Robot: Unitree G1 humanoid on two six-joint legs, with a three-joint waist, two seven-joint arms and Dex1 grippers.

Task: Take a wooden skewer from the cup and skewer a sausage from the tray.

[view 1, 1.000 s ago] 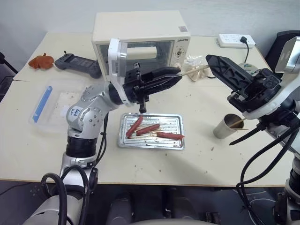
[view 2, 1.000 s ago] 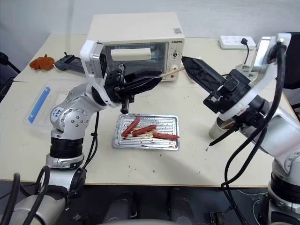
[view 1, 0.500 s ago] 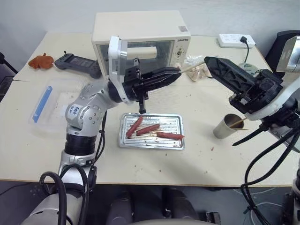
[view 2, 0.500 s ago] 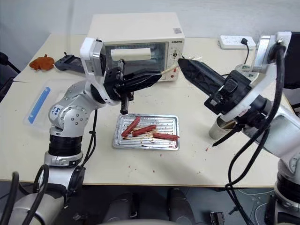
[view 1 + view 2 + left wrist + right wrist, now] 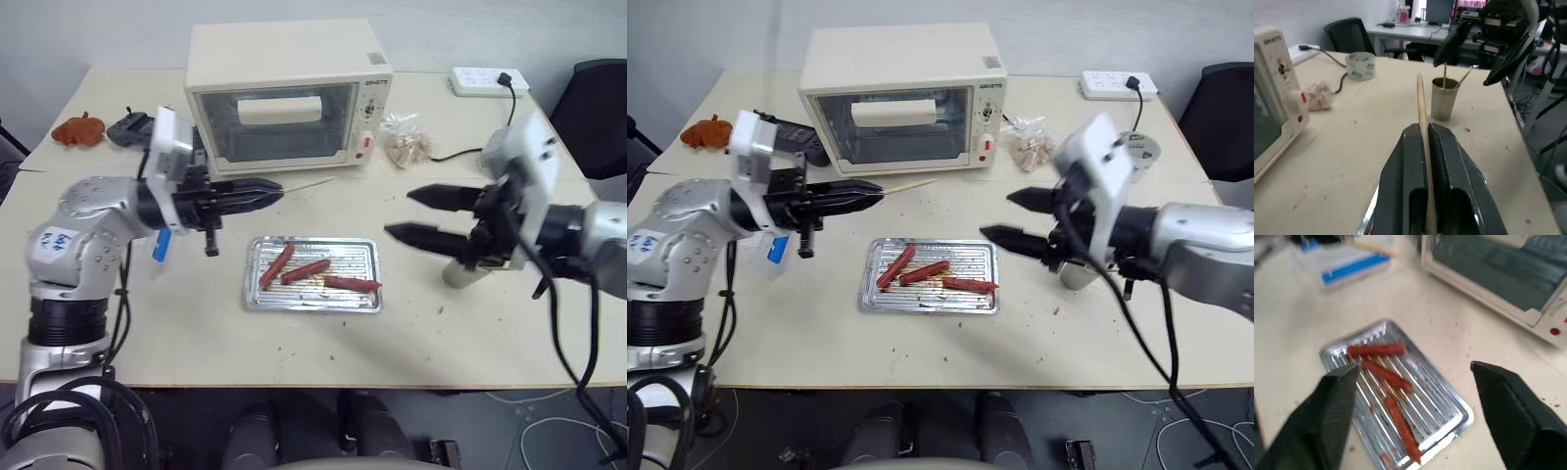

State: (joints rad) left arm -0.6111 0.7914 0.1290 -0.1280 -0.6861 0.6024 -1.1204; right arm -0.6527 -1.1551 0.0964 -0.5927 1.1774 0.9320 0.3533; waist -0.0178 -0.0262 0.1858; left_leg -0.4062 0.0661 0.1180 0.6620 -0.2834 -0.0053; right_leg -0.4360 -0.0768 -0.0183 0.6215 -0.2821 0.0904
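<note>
Now the left gripper [image 5: 274, 191] was clenched on the wooden skewer [image 5: 309, 183], its tip poking out rightward past the fingers [image 5: 1449, 161], above the surface [image 5: 441, 333], just left-far of the tray [image 5: 367, 253]. Right gripper [image 5: 411, 215] hung released, fingers spread wide, right of the tray. The sausage [image 5: 351, 284] lay at the tray's near right. The cup [image 5: 460, 272] stood behind the right gripper.

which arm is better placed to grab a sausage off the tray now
Right. The right tool is open and hangs just beside the tray, aimed toward the sausages, including the long one. The left tool is shut on the wooden skewer, so it has no free grip.
</note>
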